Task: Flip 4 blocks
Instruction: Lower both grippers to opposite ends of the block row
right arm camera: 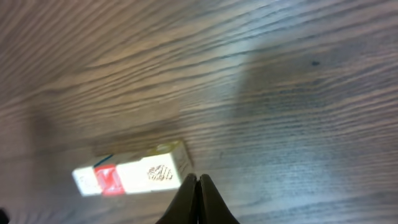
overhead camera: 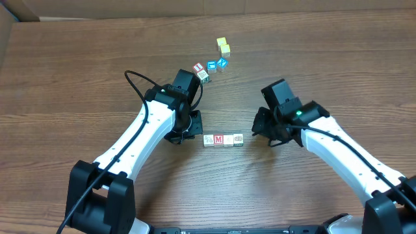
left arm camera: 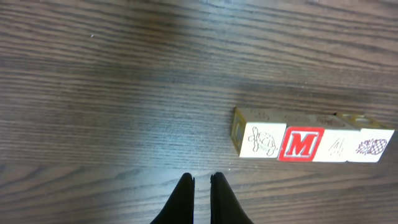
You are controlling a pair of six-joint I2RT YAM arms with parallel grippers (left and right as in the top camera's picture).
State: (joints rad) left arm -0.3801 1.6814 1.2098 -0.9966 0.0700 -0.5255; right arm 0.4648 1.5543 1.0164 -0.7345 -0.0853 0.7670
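Four small wooden blocks (overhead camera: 223, 139) lie in a straight row near the middle of the bench (overhead camera: 78, 71), touching side to side, the row running parallel to the near edge. From the left wrist view, their top faces read in order: a pale block with a brown animal drawing (left arm camera: 262, 142), a block with a red M (left arm camera: 301, 144), a pale block with a faint print (left arm camera: 336, 147), and a pale block with a dark scaly print (left arm camera: 371, 147). The first block's side has a yellow border.

The left tool (overhead camera: 188, 125) sits just off the left end of the row. In its own camera the two black fingers are narrow, with only a thin slit between them and nothing held, and the row lies apart from them. The right tool (overhead camera: 265, 127) sits off the right end. Its fingers (right arm camera: 205, 193) are pressed together and empty, their tip near the corner of the end block. Overhead shows bare wood between that tool and the row.

Toward the far edge, well apart from the row, is a loose line of other printed blocks: a red-and-white one (overhead camera: 198, 67), a pale one (overhead camera: 203, 76) and two blue ones (overhead camera: 216, 64). Two plain yellow cubes (overhead camera: 223, 46) lie just beyond them, touching each other.
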